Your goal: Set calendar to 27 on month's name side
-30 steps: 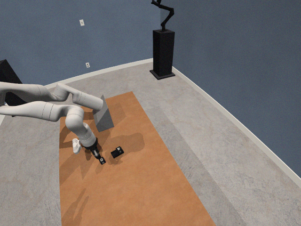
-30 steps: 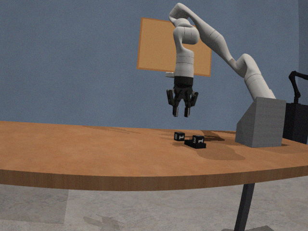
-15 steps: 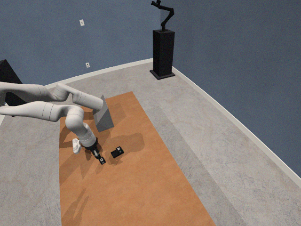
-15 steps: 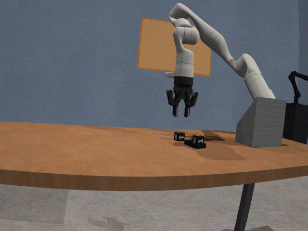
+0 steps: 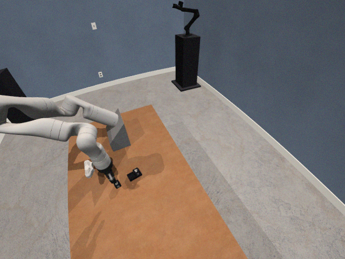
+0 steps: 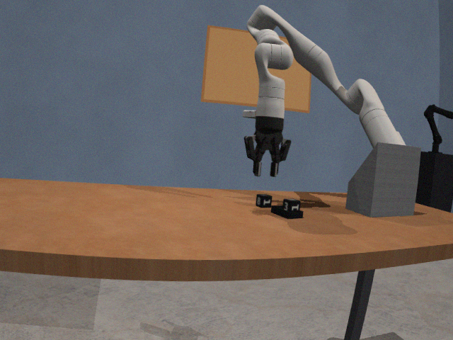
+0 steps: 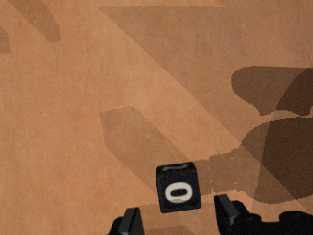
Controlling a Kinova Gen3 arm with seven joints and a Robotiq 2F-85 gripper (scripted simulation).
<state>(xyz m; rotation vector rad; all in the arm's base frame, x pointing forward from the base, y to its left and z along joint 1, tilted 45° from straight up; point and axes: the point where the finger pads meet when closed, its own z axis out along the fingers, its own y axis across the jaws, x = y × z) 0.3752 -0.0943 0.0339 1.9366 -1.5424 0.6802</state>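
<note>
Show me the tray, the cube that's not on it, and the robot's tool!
Tray [image 5: 130, 176] [image 6: 279, 211]: top and exterior views, on its bare end.
Cube [image 5: 117, 184] [image 6: 263, 200] [image 7: 178, 191]: all three views, on its body.
Tool [image 6: 265, 170]: exterior view, between its fingertips.
</note>
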